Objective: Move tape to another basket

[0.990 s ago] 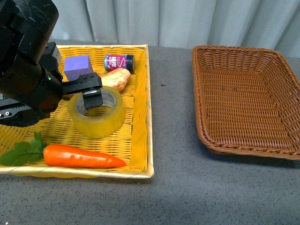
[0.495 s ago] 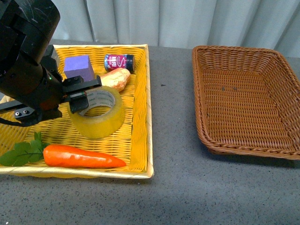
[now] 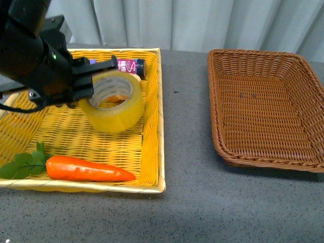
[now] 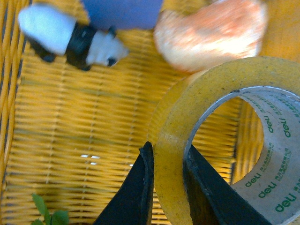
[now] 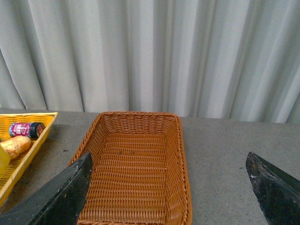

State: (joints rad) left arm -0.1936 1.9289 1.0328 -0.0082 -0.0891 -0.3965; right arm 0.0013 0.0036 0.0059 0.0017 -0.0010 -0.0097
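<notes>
Yellowish and translucent, the tape (image 3: 115,104) sits pinched in the left end effector (image 3: 94,85) over the far half of the bright yellow woven basket (image 3: 161,121), well apart from the dark brown wicker basket (image 3: 263,114) to the right. In the left wrist view the left end effector (image 4: 171,187) has closed on the roll's wall, with one black finger (image 4: 138,192) pressed on the outer face and the other inside the core, so only the thickness of the wound tape parts them. The roll (image 4: 215,89) is tilted, its opening turned up and toward the front camera; whether its lower edge touches the weave cannot be told. It is a wide roll with glossy amber layers around a white core printed in green lettering. Behind it in the yellow basket lie a small dark jar with a red label (image 3: 130,65), a pale orange bread-like piece (image 4: 211,33) and a purple block (image 4: 122,9); a blurred white-and-black object (image 4: 70,37) lies beside them. An orange carrot (image 3: 86,169) with green leaves lies along the near edge. The right end effector (image 5: 168,158) is held level, back from the brown basket (image 5: 136,173), with its two dark fingers spread wide and nothing between them. Both baskets rest on a grey speckled desk (image 3: 187,202), with a strip of bare desk between them. Pale grey curtain (image 3: 202,25) in vertical folds closes off the room behind.
</notes>
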